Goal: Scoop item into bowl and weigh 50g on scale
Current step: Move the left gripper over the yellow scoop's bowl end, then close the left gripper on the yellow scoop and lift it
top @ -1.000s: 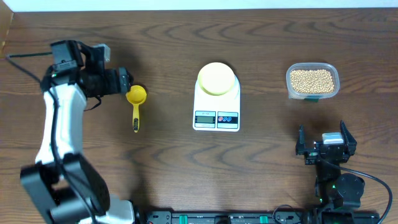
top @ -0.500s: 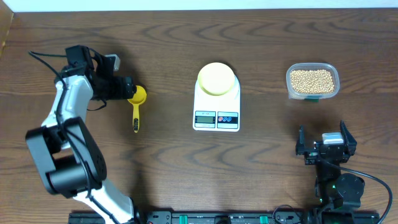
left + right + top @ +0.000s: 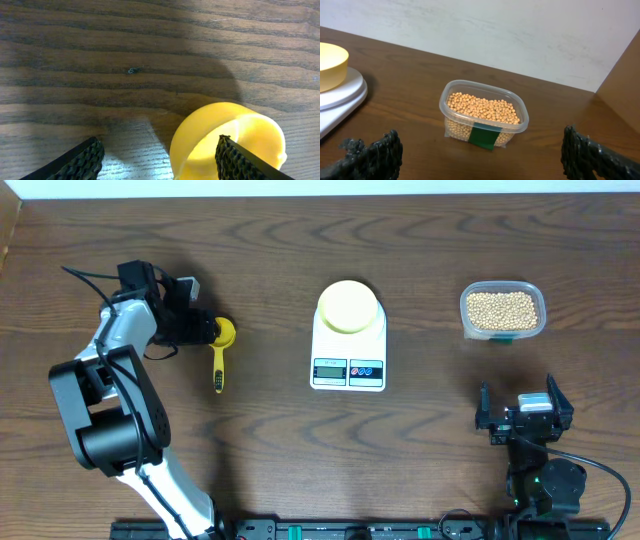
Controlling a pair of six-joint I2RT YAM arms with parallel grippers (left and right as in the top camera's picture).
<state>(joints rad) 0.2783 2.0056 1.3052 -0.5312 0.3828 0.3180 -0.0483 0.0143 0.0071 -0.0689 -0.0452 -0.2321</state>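
The yellow scoop [image 3: 220,352] lies left of the scale, its cup [image 3: 235,132] toward the back. My left gripper [image 3: 203,330] is open and low at that cup. One finger [image 3: 242,160] is over the cup's hollow, and the other finger [image 3: 80,162] is on the wood, well clear of the wall. The pale yellow-green bowl [image 3: 349,306] sits on the white scale [image 3: 348,366]. The tan beans [image 3: 502,309] fill a clear tub at the back right. My right gripper [image 3: 524,412] rests open near the front edge, facing the beans [image 3: 482,108] from a distance.
The clear plastic tub [image 3: 470,131] carries a green label on its near wall. The bowl [image 3: 329,60] and the scale's platform [image 3: 347,92] show at the left of the right wrist view. A pale wall runs behind the table.
My left arm has swung right up to the scoop's cup, and its jaws have narrowed around the cup's wall. The right arm has not moved.
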